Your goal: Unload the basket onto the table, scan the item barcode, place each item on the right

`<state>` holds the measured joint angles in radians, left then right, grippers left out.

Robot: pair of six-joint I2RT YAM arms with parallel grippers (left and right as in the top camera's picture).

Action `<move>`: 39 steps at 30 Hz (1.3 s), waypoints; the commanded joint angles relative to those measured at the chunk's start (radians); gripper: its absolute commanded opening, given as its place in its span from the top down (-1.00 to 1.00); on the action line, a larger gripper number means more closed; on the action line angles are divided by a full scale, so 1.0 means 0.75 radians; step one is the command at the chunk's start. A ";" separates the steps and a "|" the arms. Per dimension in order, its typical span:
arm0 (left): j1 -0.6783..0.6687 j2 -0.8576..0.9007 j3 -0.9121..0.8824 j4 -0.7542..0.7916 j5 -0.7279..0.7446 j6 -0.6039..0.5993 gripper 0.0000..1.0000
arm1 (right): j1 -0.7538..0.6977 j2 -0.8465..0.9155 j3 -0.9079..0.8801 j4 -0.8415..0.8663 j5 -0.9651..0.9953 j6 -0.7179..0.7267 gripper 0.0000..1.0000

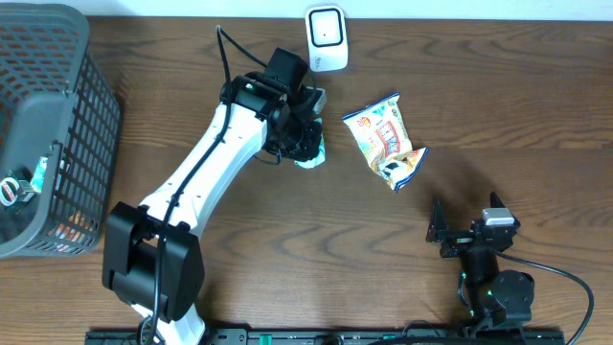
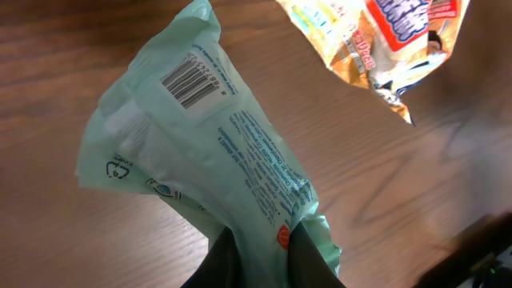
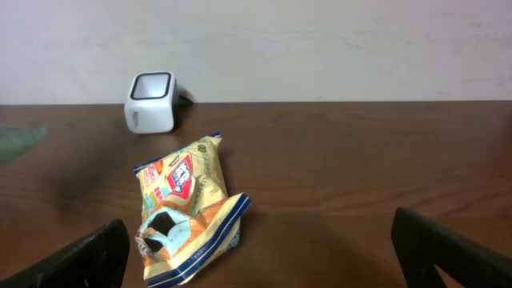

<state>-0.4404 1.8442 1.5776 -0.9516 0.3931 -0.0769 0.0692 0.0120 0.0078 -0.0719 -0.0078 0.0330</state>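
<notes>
Left gripper [image 1: 308, 146] clenches a green packet [image 2: 200, 144], bare tabletop [image 1: 316, 249] at six o'clock; right gripper [image 1: 441, 230] released. Only left wrist shows the barcode [image 2: 190, 82].

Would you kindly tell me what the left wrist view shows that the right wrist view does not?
Only left wrist: the barcode on the green packet, pinched in the shut left gripper. Only right wrist: the scanner and the wall. Both: the snack bag and the table; a green sliver at the right wrist view's left edge may be the packet.
</notes>
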 commanded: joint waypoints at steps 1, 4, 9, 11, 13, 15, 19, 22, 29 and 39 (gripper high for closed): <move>0.002 0.003 -0.030 -0.022 -0.023 -0.024 0.86 | -0.008 -0.007 -0.003 -0.005 0.002 -0.016 -0.98; 0.001 0.005 -0.069 -0.015 -0.022 -0.035 0.85 | -0.008 -0.007 -0.003 -0.005 0.002 -0.016 -0.99; -0.008 0.018 -0.123 0.020 -0.022 -0.065 0.85 | -0.008 -0.007 -0.003 -0.005 0.002 -0.016 -0.98; -0.017 0.025 -0.134 0.044 -0.022 -0.120 0.85 | -0.008 -0.007 -0.003 -0.005 0.002 -0.016 -0.98; -0.031 0.033 -0.138 0.074 -0.022 -0.178 0.85 | -0.008 -0.007 -0.003 -0.005 0.002 -0.016 -0.98; -0.051 0.042 -0.141 0.106 -0.022 -0.210 0.85 | -0.008 -0.007 -0.003 -0.005 0.002 -0.016 -0.99; -0.111 0.060 -0.168 0.196 -0.031 -0.216 0.85 | -0.008 -0.007 -0.003 -0.005 0.002 -0.016 -0.98; -0.154 0.082 -0.197 0.284 -0.095 -0.277 0.85 | -0.008 -0.007 -0.003 -0.005 0.002 -0.016 -0.99; -0.235 0.185 -0.205 0.508 -0.097 -0.281 0.85 | -0.008 -0.007 -0.003 -0.005 0.002 -0.016 -0.98; -0.301 0.343 -0.205 0.775 -0.098 -0.279 0.85 | -0.008 -0.007 -0.003 -0.005 0.002 -0.016 -0.99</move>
<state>-0.6685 2.0865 1.4319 -0.3943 0.3298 -0.2852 0.0692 0.0120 0.0078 -0.0723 -0.0078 0.0330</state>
